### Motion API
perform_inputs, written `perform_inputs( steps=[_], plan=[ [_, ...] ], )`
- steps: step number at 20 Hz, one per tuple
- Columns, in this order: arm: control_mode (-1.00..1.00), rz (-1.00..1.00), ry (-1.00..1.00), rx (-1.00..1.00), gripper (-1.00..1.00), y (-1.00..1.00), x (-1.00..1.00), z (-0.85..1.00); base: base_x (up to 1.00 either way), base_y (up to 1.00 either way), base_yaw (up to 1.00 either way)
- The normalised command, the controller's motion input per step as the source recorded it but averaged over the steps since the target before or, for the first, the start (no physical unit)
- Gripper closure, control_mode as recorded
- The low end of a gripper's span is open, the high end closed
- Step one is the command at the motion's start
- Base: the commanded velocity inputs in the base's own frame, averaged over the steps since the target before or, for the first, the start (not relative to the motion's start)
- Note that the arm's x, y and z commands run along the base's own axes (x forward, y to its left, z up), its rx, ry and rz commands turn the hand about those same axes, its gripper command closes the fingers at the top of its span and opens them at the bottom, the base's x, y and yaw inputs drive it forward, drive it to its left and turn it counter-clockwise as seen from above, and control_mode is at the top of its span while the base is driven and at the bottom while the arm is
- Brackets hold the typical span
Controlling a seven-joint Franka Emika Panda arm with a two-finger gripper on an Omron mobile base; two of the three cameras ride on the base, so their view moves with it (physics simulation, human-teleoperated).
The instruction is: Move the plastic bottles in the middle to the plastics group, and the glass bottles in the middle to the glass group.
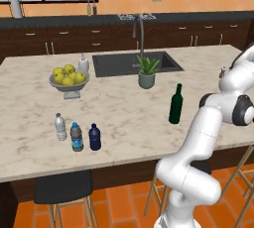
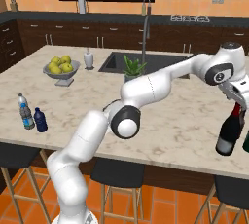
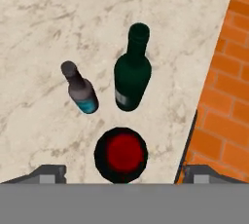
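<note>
step: release red-neck bottle [image 2: 229, 133] at counter [image 2: 170, 121] right edge | tool [image 3: 121, 181] jaws apart over its cap | advice: lift straight up, clear of neck

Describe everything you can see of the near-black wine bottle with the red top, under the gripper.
The near-black wine bottle stands upright on the marble counter near its right end, glassy dark body, pale label low down, reddish neck and round red top. The gripper sits just above its neck, jaws spread wide to either side, not clamping. Two glass bottles stand beside it, apart.

Glossy white arm [image 2: 146, 87], rounded segments, dark grey joint rings, grey disc caps; dark-fingered claw [image 2: 237, 97].
</note>
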Motion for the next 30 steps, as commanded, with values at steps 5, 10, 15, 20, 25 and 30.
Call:
perform_inputs(
  steps=[5, 10, 15, 20, 25, 30],
  plan=[
    [-1.0, 0.0, 0.0, -0.08, -1.0, 0.71, -0.62, -0.09, 0.0, 0.0, 0.0],
    [-1.0, 0.0, 0.0, -0.12, -1.0, 0.86, -0.84, -0.37, 0.0, 0.0, 0.0],
    [-1.0, 0.0, -0.15, -0.11, -1.0, 1.0, -0.58, -0.32, 0.0, 0.0, 0.0],
    [-1.0, 0.03, -0.11, -0.06, -1.0, 1.0, -0.09, -0.1, 0.0, 0.0, 0.0],
    [-1.0, 0.18, 0.0, -0.1, -1.0, 1.0, 0.0, -0.01, 0.0, 0.0, 0.0],
    [-1.0, 0.19, 0.0, -0.07, -1.0, 0.9, 0.05, -0.02, 0.0, 0.0, 0.0]
  ],
)
